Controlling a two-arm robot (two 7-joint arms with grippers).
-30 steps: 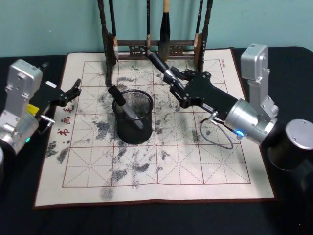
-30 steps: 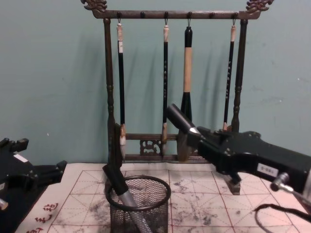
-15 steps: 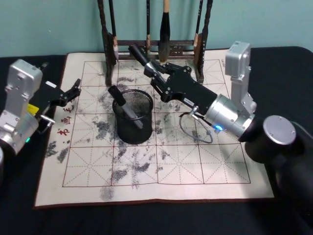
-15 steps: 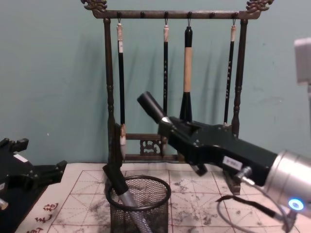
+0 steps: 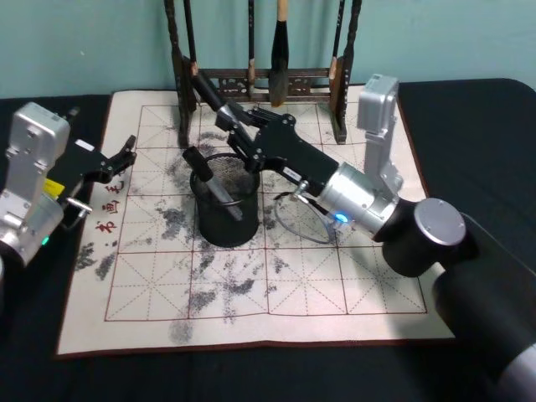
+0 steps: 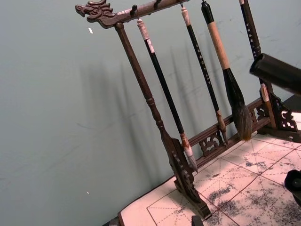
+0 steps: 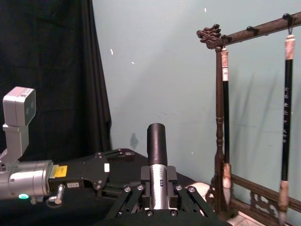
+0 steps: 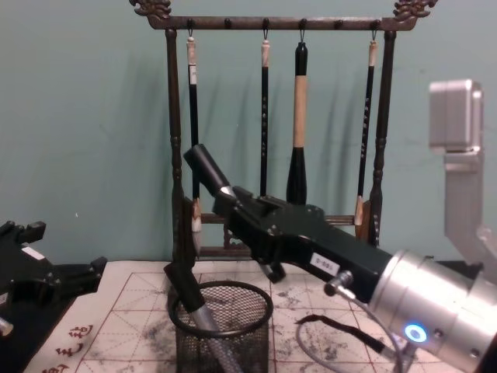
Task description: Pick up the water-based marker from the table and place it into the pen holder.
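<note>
My right gripper [image 5: 236, 127] is shut on a black water-based marker [image 5: 211, 95] with a silver band. It holds the marker tilted above the far rim of the pen holder [image 5: 228, 219], a black wire-mesh cup on the mat. From the chest view the marker [image 8: 208, 168] sticks up and to the left out of the right gripper [image 8: 234, 202], above the pen holder [image 8: 222, 330]. Another black and silver marker [image 5: 211, 180] leans inside the cup. The right wrist view has the held marker [image 7: 156, 141] upright between the fingers. My left gripper [image 5: 126, 154] rests open at the mat's left edge.
A tall dark wooden rack [image 8: 272, 124] hung with several calligraphy brushes stands at the back of the ink-stained practice mat [image 5: 251, 285]. The right arm's grey cable [image 5: 297, 222] loops beside the cup. Black cloth covers the table around the mat.
My right gripper has carried the marker leftward, from right of the cup to above its far rim. The left arm has not moved.
</note>
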